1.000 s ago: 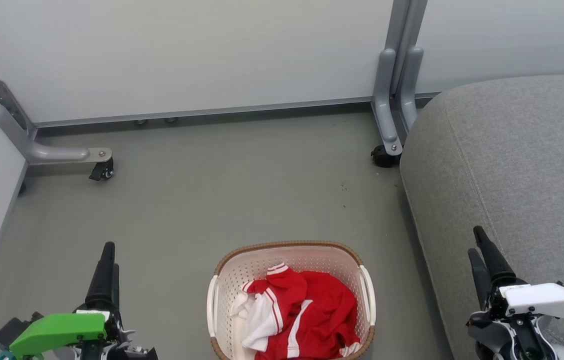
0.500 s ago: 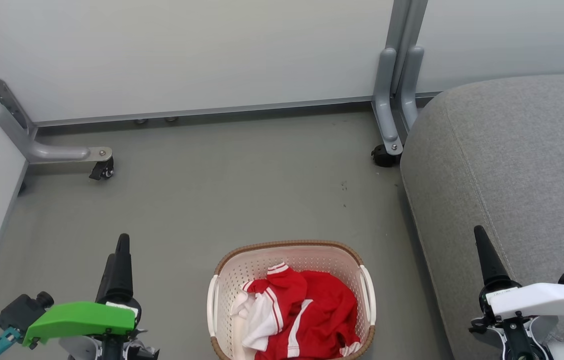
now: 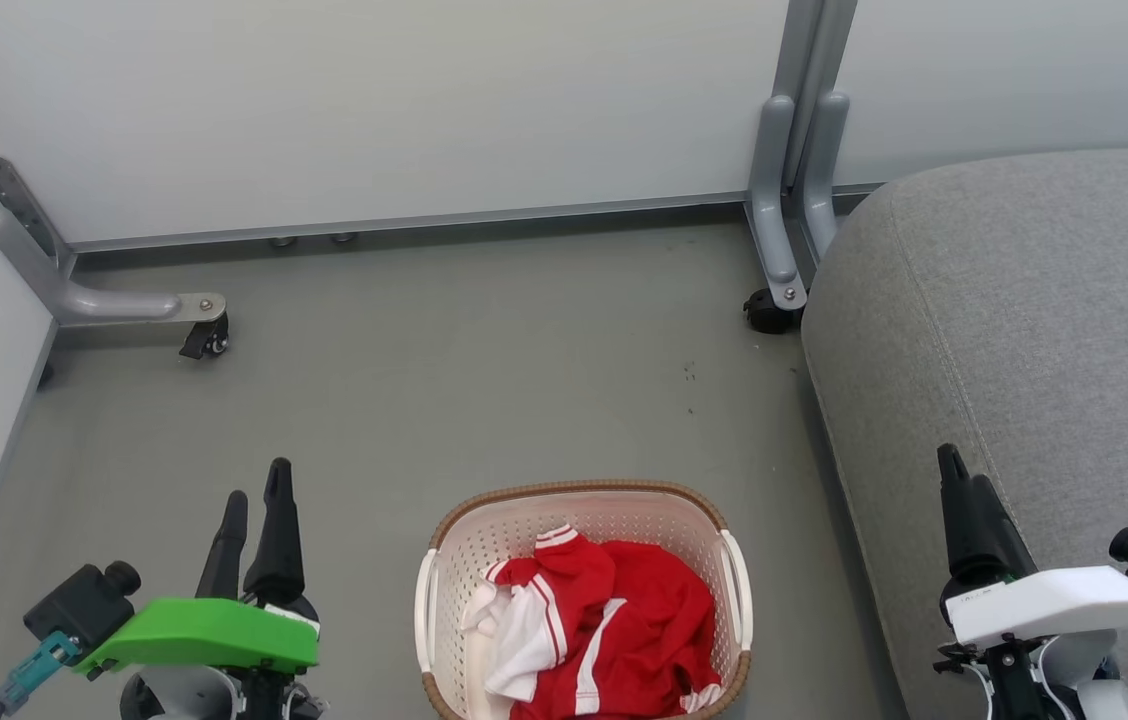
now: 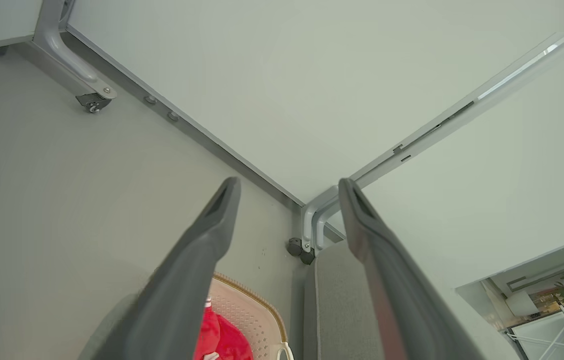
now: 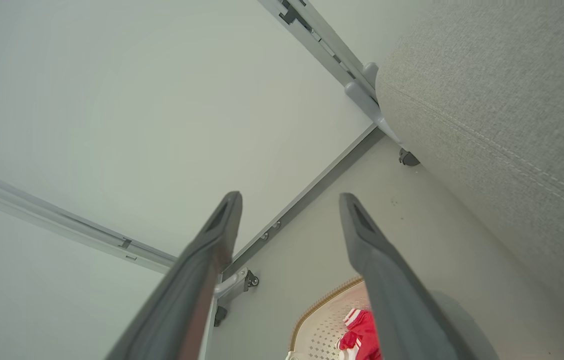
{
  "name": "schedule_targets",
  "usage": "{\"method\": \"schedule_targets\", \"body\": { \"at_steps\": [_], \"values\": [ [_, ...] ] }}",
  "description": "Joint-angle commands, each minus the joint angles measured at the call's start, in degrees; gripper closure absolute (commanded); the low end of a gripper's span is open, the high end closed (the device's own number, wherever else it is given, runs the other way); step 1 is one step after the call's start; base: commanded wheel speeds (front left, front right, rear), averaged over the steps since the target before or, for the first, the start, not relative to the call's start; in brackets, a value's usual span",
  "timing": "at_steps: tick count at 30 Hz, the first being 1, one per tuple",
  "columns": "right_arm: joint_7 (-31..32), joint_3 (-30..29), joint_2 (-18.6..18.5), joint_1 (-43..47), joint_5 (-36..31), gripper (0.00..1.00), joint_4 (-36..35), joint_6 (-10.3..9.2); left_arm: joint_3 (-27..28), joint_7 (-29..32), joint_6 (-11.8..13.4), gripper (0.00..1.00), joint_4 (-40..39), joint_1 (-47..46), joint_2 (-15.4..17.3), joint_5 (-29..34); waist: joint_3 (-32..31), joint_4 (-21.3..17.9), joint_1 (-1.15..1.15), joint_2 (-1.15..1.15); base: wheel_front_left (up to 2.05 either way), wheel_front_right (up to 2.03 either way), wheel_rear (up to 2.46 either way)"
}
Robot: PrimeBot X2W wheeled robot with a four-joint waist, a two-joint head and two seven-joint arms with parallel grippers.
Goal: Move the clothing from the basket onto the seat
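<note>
The cream basket (image 3: 574, 490) with a brown rim stands on the grey floor at the bottom centre of the head view. Inside it lies the clothing (image 3: 624, 630), crumpled red fabric with white stripes and cuffs. The big grey seat (image 3: 1024, 300) fills the right side, close to the basket. My left gripper (image 3: 257, 483) is open to the left of the basket, above the floor. Over the seat's near edge my right gripper (image 3: 959, 470) is open and empty. The left wrist view shows my left gripper (image 4: 288, 182), basket (image 4: 252, 310), clothing (image 4: 219, 337) and seat (image 4: 342, 310). The right wrist view shows my right gripper (image 5: 289, 196), clothing (image 5: 362, 330) and seat (image 5: 487, 100).
Pale partition walls close off the back and left. Their grey metal feet on castors stick out at the back left (image 3: 204, 335) and beside the seat's far corner (image 3: 769, 310). Bare grey floor (image 3: 474, 360) lies between the basket and the back wall.
My left gripper has shifted right toward the basket and turned, so both fingers now show apart. My right gripper has turned clearly and risen a little. Basket and clothing have not moved.
</note>
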Motion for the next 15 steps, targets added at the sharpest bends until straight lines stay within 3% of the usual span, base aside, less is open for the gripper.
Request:
{"method": "schedule_targets", "body": {
  "at_steps": [1, 15],
  "values": [
    [-0.7, 0.5, -0.2, 0.3, -2.1, 0.0, -1.0, 0.04, -0.5, -0.7, 0.1, 0.0, -1.1, 0.1, 0.3, 2.4, 0.0, 0.0, 0.0, 0.0, 0.0, 0.0, 0.0],
    [-3.2, 2.3, -0.4, 1.3, -11.6, 0.0, -1.6, 0.04, -2.8, -3.1, 0.2, 0.0, -1.3, 0.5, 0.4, 12.2, -0.1, 0.2, 0.0, 0.0, 0.0, 0.0, 0.0]
  ]
}}
